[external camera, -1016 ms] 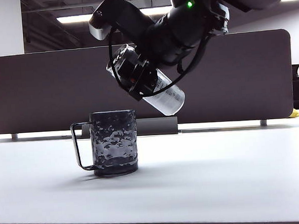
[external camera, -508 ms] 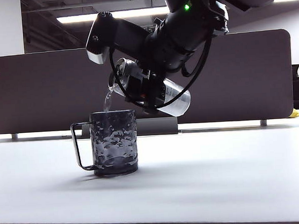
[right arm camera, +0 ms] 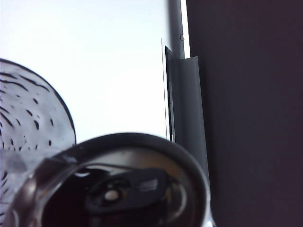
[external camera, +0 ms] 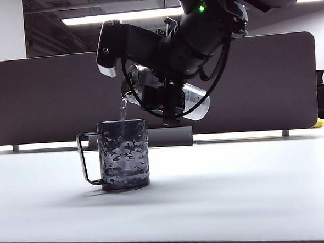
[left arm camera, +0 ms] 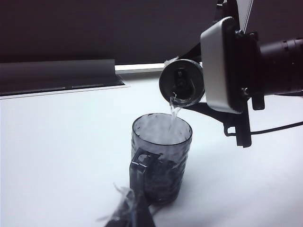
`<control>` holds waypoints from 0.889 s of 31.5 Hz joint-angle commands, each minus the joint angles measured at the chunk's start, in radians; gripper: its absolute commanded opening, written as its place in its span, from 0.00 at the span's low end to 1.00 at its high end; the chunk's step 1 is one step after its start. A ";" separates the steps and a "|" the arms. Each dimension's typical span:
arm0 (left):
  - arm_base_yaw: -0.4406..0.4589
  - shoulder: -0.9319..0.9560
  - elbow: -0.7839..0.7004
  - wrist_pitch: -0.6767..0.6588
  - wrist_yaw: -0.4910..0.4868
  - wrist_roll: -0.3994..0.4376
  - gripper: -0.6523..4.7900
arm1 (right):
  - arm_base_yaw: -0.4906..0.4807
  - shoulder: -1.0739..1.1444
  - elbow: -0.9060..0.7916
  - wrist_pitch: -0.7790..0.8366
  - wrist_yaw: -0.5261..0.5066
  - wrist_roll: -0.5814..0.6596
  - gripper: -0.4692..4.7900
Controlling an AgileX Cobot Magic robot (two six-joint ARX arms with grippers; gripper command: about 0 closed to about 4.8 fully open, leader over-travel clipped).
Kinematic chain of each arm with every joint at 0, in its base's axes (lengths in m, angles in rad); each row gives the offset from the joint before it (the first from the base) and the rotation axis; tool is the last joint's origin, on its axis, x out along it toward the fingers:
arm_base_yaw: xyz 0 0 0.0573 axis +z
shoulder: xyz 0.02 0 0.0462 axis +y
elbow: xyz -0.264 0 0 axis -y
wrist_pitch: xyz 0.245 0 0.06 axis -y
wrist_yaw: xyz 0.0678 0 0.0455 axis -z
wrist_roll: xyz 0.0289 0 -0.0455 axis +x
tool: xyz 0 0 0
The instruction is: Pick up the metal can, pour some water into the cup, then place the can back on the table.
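The metal can hangs tilted above the table, mouth up and to the left, with my right gripper shut on its middle. A thin stream of water falls from its mouth into the cup, a dark dimpled mug with its wire handle on the left. The left wrist view faces the can's open top, the water and the cup below. The right wrist view is filled by the can's lid beside the cup's rim. My left gripper is a dark blur well to the left of the cup's handle.
A dark grey divider panel runs across the back of the table, and its foot bracket stands close behind the can. The right arm's silver wrist housing hangs beside the can.
The right wrist has rolled the can further over, dropping its mouth toward the cup. A water stream has started and now falls inside the cup's rim.
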 commanded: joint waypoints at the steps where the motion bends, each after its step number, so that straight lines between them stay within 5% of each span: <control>1: 0.000 0.001 0.001 0.012 0.004 0.001 0.11 | 0.001 -0.007 0.010 0.045 0.006 -0.027 0.58; 28: 0.000 0.001 0.001 0.012 0.004 0.001 0.11 | 0.001 -0.007 0.010 0.045 0.025 -0.032 0.58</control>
